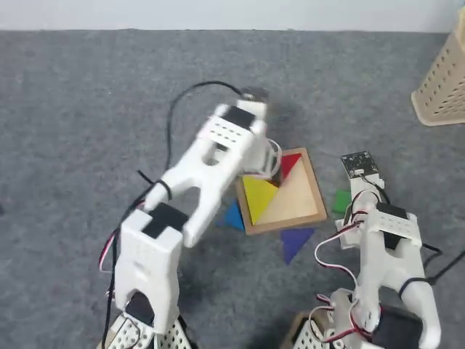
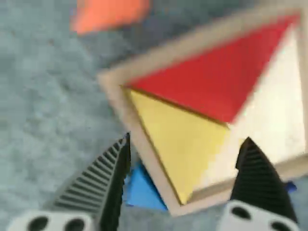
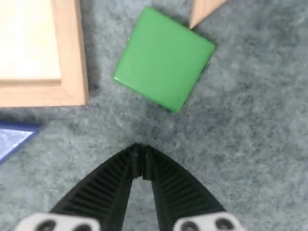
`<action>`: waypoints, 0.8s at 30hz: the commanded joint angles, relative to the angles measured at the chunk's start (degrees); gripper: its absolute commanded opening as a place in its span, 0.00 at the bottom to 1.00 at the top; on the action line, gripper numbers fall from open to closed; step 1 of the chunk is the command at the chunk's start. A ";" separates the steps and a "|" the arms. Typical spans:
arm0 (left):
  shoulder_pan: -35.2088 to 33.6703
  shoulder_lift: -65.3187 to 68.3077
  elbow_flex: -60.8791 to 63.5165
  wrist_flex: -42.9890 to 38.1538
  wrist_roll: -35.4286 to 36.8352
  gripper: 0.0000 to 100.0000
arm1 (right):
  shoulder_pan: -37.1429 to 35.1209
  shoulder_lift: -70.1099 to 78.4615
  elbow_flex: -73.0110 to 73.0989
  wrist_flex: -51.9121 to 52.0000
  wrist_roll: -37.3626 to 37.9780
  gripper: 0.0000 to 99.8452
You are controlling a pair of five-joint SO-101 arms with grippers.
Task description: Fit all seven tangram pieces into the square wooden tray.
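Basket (image 1: pixel 442 80) of pale slats stands at the table's (image 1: pixel 80 109) far right corner, cut off by the frame and well apart from the square wooden tray (image 1: pixel 290 222), which lies right of the table's middle. The left arm (image 1: pixel 218 149) stretches over the tray's far left corner and hides that part from above. Two pieces lie inside the tray, touching each other: one red triangle (image 2: pixel 216 79) toward the far edge and one yellow triangle (image 2: pixel 180 139) against the left edge. The rest of the tray's floor is bare wood. Four pieces lie on the grey cloth: a blue piece (image 2: pixel 142 190) at the tray's near left corner, a purple piece (image 1: pixel 296 241) just beside its near edge, a green square (image 3: pixel 163 57) near its right edge but apart from the rim, and an orange piece (image 2: pixel 110 14) beyond its far left corner, blurred and cut off. The left gripper (image 2: pixel 186 139) hangs over the yellow triangle, fingers spread wide and empty. The right gripper (image 3: pixel 140 151) has its fingers pressed together on nothing, above the cloth near the green square. A tan tip (image 3: pixel 204 9) pokes in beside that square; what it is cannot be told.
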 commanded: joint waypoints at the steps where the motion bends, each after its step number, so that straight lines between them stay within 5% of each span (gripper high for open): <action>1: -1.93 -0.35 -1.01 -1.49 -3.52 0.33 | 0.57 -1.27 0.18 -0.84 0.88 0.01; 24: -16.62 8.97 -2.07 -2.64 -18.55 0.33 | 0.57 -1.27 0.18 -0.84 0.79 0.01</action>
